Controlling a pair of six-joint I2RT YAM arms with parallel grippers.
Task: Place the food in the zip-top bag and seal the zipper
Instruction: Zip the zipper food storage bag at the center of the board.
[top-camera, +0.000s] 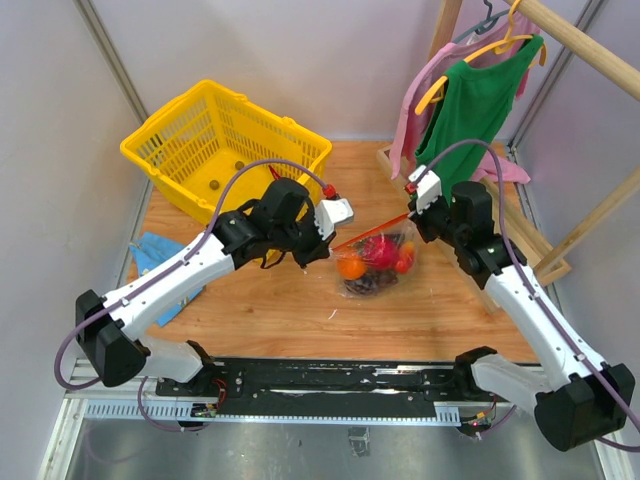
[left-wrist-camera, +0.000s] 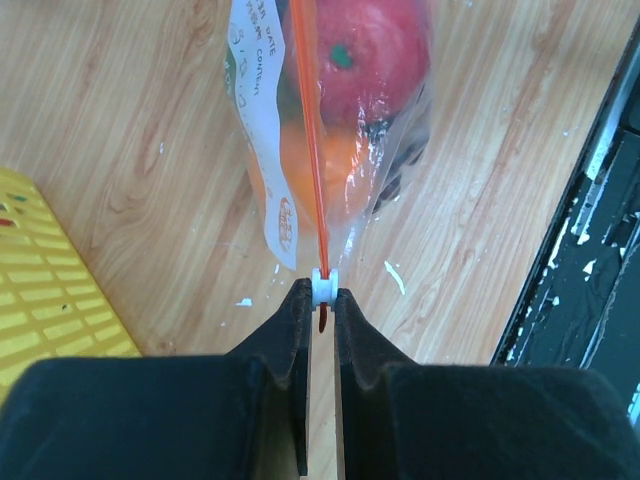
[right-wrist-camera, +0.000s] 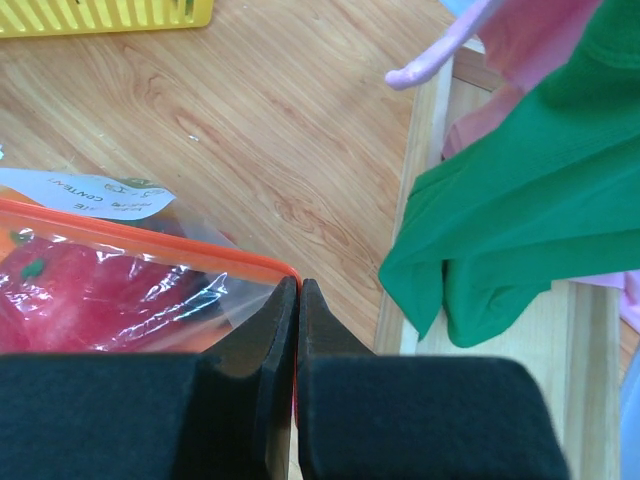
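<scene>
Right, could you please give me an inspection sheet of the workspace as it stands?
Surface: wooden table, a few white flecks.
Job's things: bag holds red fruit, orange and grapes; zipper stretched between the claws.
Clutter: yellow basket, blue cloth.
Claws: left claw shut on the zipper's white slider; right claw shut on the bag's other corner.
Cables: purple cable arches over each arm, clear of the bag.
Surroundings: green shirt and pink garment on a wooden rack.
</scene>
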